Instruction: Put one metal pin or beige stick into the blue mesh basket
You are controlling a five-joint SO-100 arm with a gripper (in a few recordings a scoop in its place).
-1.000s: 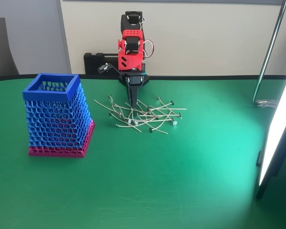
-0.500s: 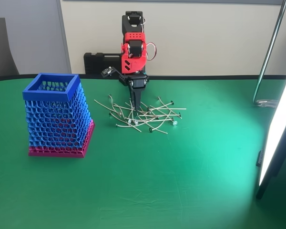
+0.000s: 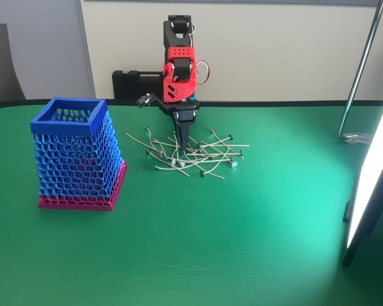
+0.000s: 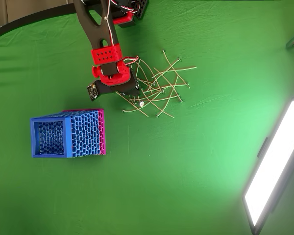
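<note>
Nearest, at the left of the fixed view, the basket [image 3: 76, 156] stands upright on the green table [image 3: 242, 242], well apart from the sticks [image 3: 198, 153]. Farther back, the sticks lie in a loose heap. The red arm [image 3: 177, 64] points its gripper [image 3: 183, 145] straight down into the heap. Whether the jaws hold a stick, I cannot tell. The step looks like picking; next would come lifting one stick toward the basket.

Front and top-down cameras share the table [image 3: 242, 242].
</note>
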